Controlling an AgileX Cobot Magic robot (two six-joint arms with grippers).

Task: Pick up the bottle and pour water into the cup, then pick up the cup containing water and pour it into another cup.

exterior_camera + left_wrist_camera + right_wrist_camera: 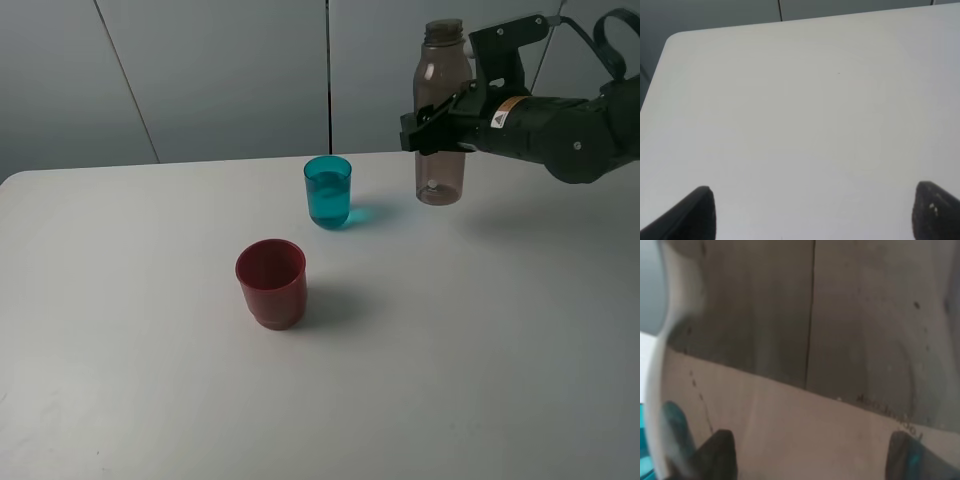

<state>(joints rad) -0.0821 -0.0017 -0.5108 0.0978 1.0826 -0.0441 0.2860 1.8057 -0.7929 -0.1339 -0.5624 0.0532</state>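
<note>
The tall smoky grey-brown bottle (440,170) stands upright at the back right of the white table (150,380), its base at or just above the surface. My right gripper (438,130) is shut on its middle from the right. In the right wrist view the bottle (810,340) fills the picture between my fingertips (717,455). The teal cup (328,192) stands left of the bottle and looks to hold water. The wider dark red cup (271,283) stands nearer the front, left of the teal one. My left gripper (812,212) is open over bare table and does not show in the exterior view.
The table's back edge meets a grey panelled wall (220,80) just behind the bottle and teal cup. The left wrist view shows the table's rounded far corner (672,40).
</note>
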